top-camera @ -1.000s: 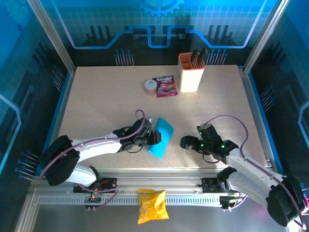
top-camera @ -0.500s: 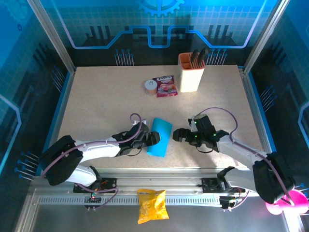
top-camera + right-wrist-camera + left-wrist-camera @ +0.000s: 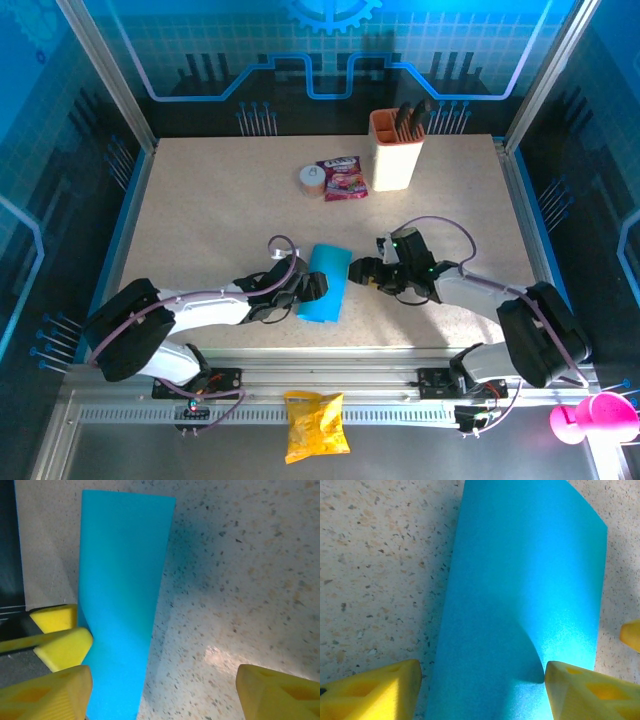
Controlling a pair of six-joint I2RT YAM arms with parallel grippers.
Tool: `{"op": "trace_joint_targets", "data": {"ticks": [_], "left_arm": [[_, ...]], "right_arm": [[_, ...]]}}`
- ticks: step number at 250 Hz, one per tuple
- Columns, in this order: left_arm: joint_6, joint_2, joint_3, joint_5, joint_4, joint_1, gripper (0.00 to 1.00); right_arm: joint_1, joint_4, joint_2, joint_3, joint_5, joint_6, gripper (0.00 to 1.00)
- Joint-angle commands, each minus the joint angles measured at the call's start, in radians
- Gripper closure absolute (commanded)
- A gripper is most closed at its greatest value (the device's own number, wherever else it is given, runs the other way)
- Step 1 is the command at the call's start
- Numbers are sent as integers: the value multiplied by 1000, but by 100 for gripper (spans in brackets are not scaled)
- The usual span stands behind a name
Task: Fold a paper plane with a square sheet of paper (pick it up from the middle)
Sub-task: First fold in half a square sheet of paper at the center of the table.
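Observation:
The square sheet of paper (image 3: 329, 265), bright cyan-blue, sits at the table's near middle, bowed upward along its length. My left gripper (image 3: 311, 290) is part open and presses on it at its near-left part. In the left wrist view the bowed sheet (image 3: 525, 580) spans the gap of the left gripper (image 3: 482, 692), and the right fingertip (image 3: 585, 690) presses a dent into it. My right gripper (image 3: 362, 272) is open just right of the sheet. In the right wrist view the right gripper (image 3: 165, 700) has bare table between its fingers, the sheet (image 3: 122, 580) lies by its left finger, and the left gripper's fingertips (image 3: 62, 647) touch the sheet's edge.
At the back stand a beige holder cup (image 3: 395, 152), a pink-red snack packet (image 3: 342, 178) and a small tape roll (image 3: 311, 180). A yellow snack bag (image 3: 315, 426) lies below the table's front rail. A pink cup (image 3: 592, 418) sits at the bottom right.
My right gripper has moved left and farther in, up to the sheet's right edge. The left gripper has shifted the sheet slightly left and turned it straighter.

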Motion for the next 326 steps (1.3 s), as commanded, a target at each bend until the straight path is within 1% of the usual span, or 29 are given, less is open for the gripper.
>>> {"op": "trace_joint_targets", "data": {"ticks": [1,15,51,117,144,165,211,223,249,288,304,326], "left_arm": [[2,-18,-23,-42,-18,-1,33],[4,-25,-28,-44,-18,-1,33],[6,-45,-35,-51,-25,-1,32],[15,-89,-47,-62,-41,0,32],[18,-103,-52,-63,-47,1,31],[21,-113,-54,-65,-54,0,31],[31,-130,-58,-66,-70,3,30],[35,-134,-57,-64,-78,3,29],[46,-151,-52,-61,-105,8,28],[90,-196,-25,-47,-189,31,19],[126,-211,-11,-17,-221,58,12],[198,-215,17,47,-268,93,0]], "right_arm": [[21,65,41,40,-41,24,27],[30,75,64,58,-43,27,29],[48,91,113,96,-44,34,32],[70,135,195,140,-62,56,40],[79,156,225,152,-70,67,46],[82,173,244,159,-77,73,54],[84,194,267,171,-95,75,75],[84,196,273,173,-101,74,79],[83,197,287,177,-101,66,82],[84,204,323,192,-119,47,91],[84,201,340,202,-131,35,92],[87,193,358,212,-137,27,92]]}}
